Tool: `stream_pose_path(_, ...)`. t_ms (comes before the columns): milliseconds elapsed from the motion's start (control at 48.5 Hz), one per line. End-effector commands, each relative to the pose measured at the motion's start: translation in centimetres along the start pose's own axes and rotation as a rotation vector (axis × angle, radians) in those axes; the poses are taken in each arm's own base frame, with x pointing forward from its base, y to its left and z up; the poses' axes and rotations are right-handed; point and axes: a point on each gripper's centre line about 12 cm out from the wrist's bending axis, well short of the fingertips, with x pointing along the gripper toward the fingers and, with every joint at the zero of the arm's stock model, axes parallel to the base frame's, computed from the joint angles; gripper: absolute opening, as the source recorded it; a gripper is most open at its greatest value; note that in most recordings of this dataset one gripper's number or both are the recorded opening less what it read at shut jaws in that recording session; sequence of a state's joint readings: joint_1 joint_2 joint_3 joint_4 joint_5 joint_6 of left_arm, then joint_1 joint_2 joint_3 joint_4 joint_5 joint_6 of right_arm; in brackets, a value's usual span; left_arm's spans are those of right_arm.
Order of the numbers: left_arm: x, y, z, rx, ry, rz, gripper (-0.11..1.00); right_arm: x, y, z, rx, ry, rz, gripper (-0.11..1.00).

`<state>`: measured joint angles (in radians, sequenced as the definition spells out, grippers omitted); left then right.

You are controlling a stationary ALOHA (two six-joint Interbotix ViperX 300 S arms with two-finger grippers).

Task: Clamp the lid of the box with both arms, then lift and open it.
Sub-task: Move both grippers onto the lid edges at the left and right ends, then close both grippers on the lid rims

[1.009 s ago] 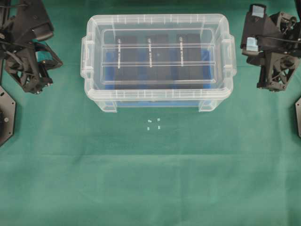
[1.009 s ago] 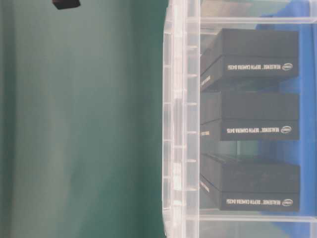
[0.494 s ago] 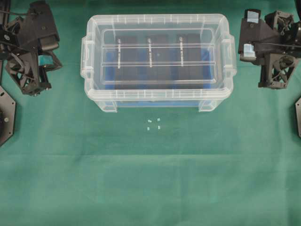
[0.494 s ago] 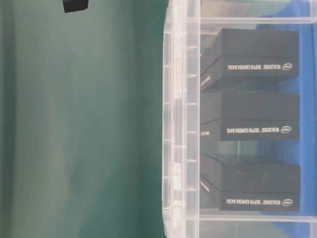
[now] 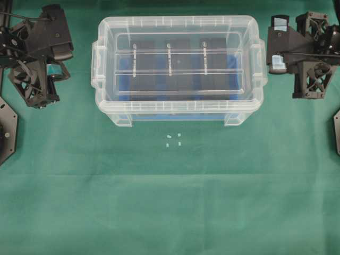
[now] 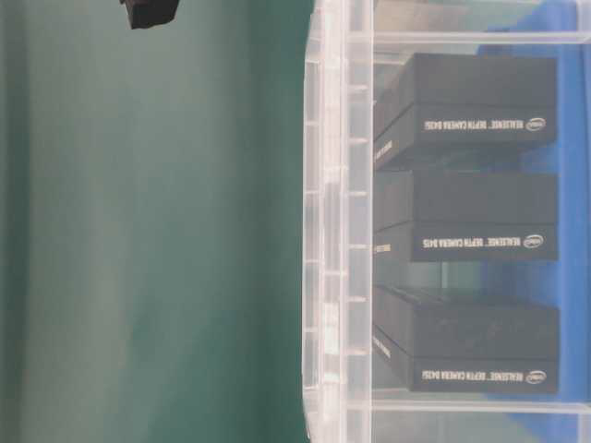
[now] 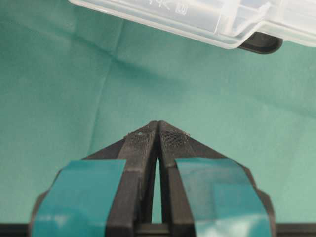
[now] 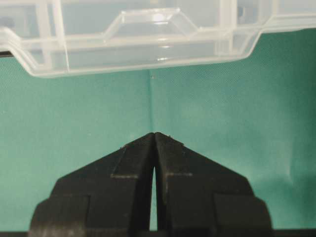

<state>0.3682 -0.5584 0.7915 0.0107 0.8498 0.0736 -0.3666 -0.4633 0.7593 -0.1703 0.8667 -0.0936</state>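
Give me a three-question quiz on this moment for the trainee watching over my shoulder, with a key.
1. True or false: the left gripper is clamped on the lid.
2. How many black cases lie in the box? A) two B) three C) five
3. Fill in: in its wrist view, the right gripper has its fingertips ___ with green cloth beneath.

Key:
1. False. Its fingertips meet on nothing, over the cloth and apart from the box.
2. B. Three show side by side through the clear wall in the table-level view.
3. Together, shut on nothing, short of the box's side handle.
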Motion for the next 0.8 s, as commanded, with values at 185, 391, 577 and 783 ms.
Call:
stream_pose_path(185,0.0,0.3,2.2,0.014,-0.015,0.004,0.02,-0.1,-0.5,1.8,-0.004,-0.043,-0.009,0.01)
stream_pose_path(391,1.0,0.5,4.0,0.054,0.005,0.003,0.02,0.3,-0.5,2.7,-0.022,-0.05,-0.008,0.01)
stream_pose_path(577,2.2,0.6,5.4,0.08,0.028,0.0,0.02,0.6,-0.6,3.4,-0.027,-0.064,-0.01,0.01)
stream_pose_path(783,2.4,0.7,5.9,0.091,0.029,0.0,0.02,0.8,-0.7,4.0,-0.037,-0.064,-0.009,0.01)
